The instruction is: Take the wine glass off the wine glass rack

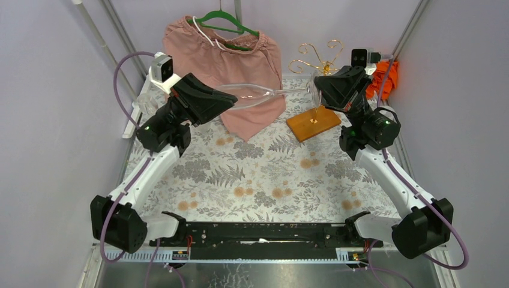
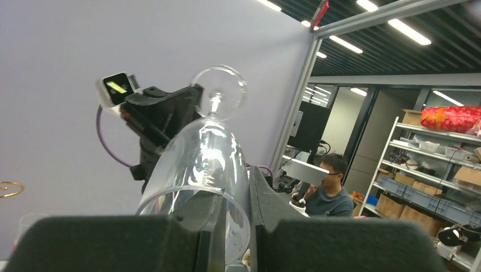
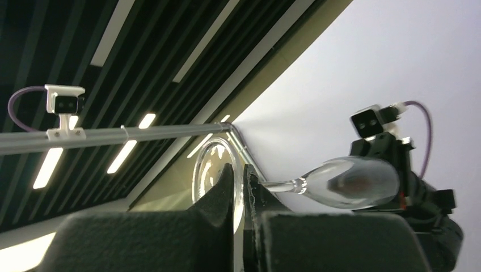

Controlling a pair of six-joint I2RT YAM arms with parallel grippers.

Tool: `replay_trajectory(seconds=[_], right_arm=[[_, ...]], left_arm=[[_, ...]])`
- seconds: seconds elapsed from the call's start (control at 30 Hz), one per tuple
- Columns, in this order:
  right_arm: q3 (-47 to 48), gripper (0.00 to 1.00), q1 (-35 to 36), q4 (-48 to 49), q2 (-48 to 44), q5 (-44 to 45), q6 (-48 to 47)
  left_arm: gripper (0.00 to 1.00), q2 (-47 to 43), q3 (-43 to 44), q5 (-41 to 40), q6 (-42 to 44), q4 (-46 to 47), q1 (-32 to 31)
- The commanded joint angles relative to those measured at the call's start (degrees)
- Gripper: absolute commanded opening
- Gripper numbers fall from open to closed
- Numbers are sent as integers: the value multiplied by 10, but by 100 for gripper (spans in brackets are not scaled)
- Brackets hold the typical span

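Note:
The clear wine glass (image 1: 249,95) lies horizontal in the air between my two grippers, clear of the rack. My left gripper (image 1: 231,99) is shut on the rim wall of the bowl, one finger inside and one outside, as the left wrist view (image 2: 233,226) shows with the glass (image 2: 204,158). My right gripper (image 1: 317,89) is shut on the glass's round foot; the right wrist view (image 3: 238,192) shows the foot pinched and the bowl (image 3: 351,181) off to the right. The wine glass rack (image 1: 316,57), gold wire on an orange-brown wooden base (image 1: 312,123), stands at the back right behind the right gripper.
A pink garment (image 1: 231,60) on a green hanger hangs at the back middle, behind the glass. An orange object (image 1: 388,78) sits at the far right wall. A white fitting (image 1: 139,107) lies at the left edge of the floral tablecloth (image 1: 258,174).

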Motion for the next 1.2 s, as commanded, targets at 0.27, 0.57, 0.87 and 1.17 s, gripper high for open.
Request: replay_trajectory(seconds=[0.27,0.57,0.87,1.17], right_arm=[[-3,18,13,-52,-13,-58,-67],[-2,75,13,-113,-50,-58,-113],[-27,93,13,-390,-143,-8,-272],[38,97,13,-680,-226,94,-478]], left_arm=[[0,-105,-11,-59,180,-251,-6],[0,-148,-1,-80,217,-332,-6],[0,-213,153,-249,438,-778,-6],[0,-191,324,-421,559,-1063,-6]])
